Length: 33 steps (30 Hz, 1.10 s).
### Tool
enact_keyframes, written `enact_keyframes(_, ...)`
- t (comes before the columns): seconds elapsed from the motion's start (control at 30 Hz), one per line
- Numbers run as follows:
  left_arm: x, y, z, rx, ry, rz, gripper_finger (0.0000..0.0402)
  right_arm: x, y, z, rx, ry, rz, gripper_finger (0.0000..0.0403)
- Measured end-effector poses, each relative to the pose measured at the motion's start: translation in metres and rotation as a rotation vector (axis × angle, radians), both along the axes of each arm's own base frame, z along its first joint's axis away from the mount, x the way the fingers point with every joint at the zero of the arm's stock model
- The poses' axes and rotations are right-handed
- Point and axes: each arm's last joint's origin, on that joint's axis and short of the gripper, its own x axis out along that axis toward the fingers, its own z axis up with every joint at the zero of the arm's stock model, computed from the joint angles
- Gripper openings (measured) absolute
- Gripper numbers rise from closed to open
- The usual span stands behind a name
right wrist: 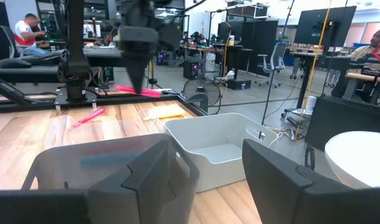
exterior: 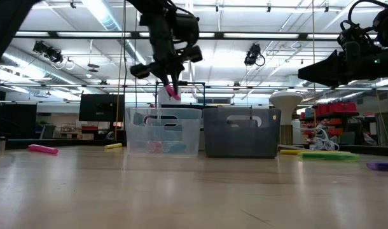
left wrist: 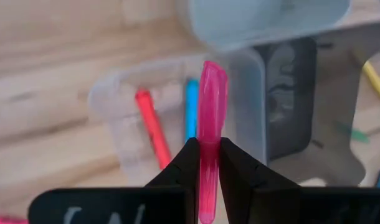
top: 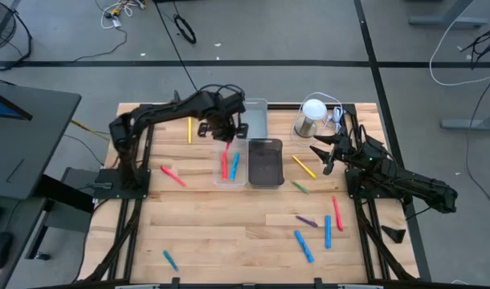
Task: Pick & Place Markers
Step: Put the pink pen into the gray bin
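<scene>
Pink marker [left wrist: 212, 112] hangs clamped in the left gripper's [left wrist: 203, 163] jaws above the clear bin [top: 216, 181], ready for release, while the right gripper [top: 326, 154] waits half open near the dark bin [top: 266, 183].

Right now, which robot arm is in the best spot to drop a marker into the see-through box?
The left arm. Its pincer is shut on a pink marker and hangs right above the clear bin, where a red and a blue marker already lie. The right pincer is open, empty, and off beside the dark bin.
</scene>
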Motion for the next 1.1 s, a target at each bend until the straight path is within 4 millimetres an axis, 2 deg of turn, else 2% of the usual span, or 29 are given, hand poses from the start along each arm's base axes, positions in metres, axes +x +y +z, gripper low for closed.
enact_keyframes(0.23,0.024,0.044,-0.003,0.024,0.001,0.002,0.0040,0.000,0.000,0.000,0.000,0.000,0.000,0.0208)
enact_keyframes(0.5,0.037,0.100,-0.009,0.063,-0.027,0.053,0.0040,0.000,0.000,0.000,0.000,0.000,0.000,0.0208)
enact_keyframes(0.63,0.043,0.118,-0.009,0.092,-0.051,0.084,0.0040,0.000,0.000,0.000,0.000,0.000,0.000,0.0208)
enact_keyframes(0.77,0.048,0.127,-0.015,0.111,-0.050,0.097,0.0040,0.000,0.000,0.000,0.000,0.000,0.000,0.0208)
enact_keyframes(1.1,0.056,0.126,-0.045,0.102,0.036,0.092,0.0041,0.000,0.000,0.000,0.000,0.000,0.000,0.0208)
